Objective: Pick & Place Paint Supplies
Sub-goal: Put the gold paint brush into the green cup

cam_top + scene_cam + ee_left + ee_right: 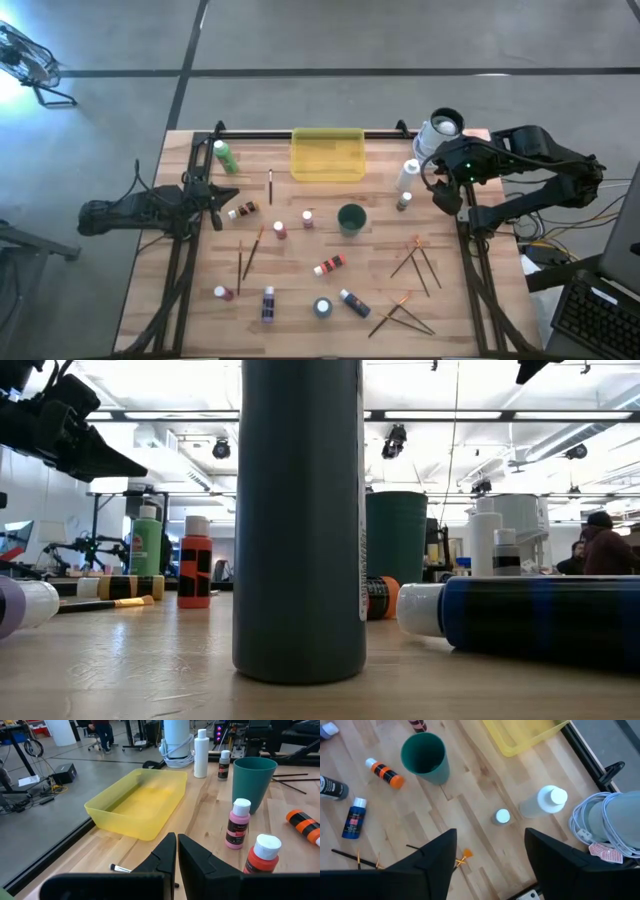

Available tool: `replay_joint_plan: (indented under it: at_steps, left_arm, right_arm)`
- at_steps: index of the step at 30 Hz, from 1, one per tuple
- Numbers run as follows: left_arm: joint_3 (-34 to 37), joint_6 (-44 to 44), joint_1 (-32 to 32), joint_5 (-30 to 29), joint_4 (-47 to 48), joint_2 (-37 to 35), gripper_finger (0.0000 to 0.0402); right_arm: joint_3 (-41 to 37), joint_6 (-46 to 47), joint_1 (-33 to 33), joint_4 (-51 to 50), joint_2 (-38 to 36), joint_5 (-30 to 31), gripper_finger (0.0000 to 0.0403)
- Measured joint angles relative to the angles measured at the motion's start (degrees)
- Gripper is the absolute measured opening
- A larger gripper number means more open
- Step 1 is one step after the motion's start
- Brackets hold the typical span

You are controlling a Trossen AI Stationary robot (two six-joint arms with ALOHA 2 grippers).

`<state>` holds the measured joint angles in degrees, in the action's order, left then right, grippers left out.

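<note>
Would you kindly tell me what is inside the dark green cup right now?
Nothing shows inside the dark green cup: the right wrist view looks down into it and sees only bare inner wall and most of its bottom. The near wall hides a little of the bottom, so that part stays unchecked.

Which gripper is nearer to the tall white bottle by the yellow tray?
The right. The right gripper hovers just beside the tall white plastic bottle, jaws open. The left gripper waits across the table, beyond the translucent yellow rectangular tray.

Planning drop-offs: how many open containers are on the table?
2: the yellow tray sits at the table's top edge in the high view, and the dark green cup stands just below it, slightly right. Nothing seems hidden from above.
</note>
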<state>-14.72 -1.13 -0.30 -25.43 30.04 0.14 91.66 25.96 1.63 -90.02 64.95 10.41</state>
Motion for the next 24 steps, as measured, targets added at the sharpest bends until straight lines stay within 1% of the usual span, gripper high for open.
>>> replay_joint_plan:
  at_steps: [7,24]
  left_arm:
    - [0.0,0.0,0.0,0.0,0.0,0.0,0.0023]
    - [0.0,0.0,0.0,0.0,0.0,0.0,0.0023]
  right_arm:
    - [0.0,0.0,0.0,0.0,0.0,0.0,0.0221]
    - [0.0,0.0,0.0,0.0,-0.1,0.1,0.0256]
